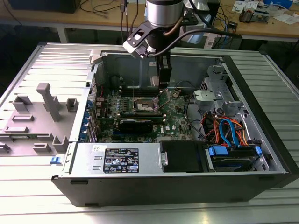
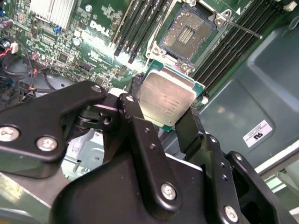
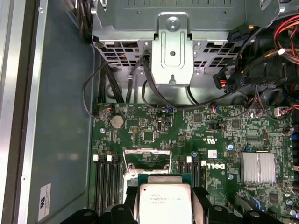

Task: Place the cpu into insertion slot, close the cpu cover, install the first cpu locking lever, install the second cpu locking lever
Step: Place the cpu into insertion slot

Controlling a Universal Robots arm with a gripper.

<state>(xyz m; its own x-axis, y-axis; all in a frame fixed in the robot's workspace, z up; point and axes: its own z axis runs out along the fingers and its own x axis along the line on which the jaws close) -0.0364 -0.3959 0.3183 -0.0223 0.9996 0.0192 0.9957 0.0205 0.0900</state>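
My gripper (image 2: 163,102) is shut on the cpu (image 2: 167,97), a flat square chip with a silver-grey top, held by two opposite edges between black fingers (image 2: 133,109). In the first wrist view the cpu (image 3: 164,200) hangs above the green motherboard, just short of the raised silver cpu cover (image 3: 147,157). The insertion slot (image 2: 187,35) lies open with its dark centre bare, a little beyond the chip. A thin locking lever (image 2: 243,27) stands free beside it. In the exterior view my gripper (image 1: 163,85) hovers inside the open computer case, above and beside the insertion slot (image 1: 144,106).
Black memory slots (image 2: 140,23) flank the socket on both sides. A ribbed silver heatsink (image 3: 258,167), a metal drive cage (image 3: 173,51) and loose black cables (image 3: 154,93) surround the board. A long black expansion card (image 1: 135,123) lies in front. A grey plastic fixture (image 1: 44,114) sits outside the case.
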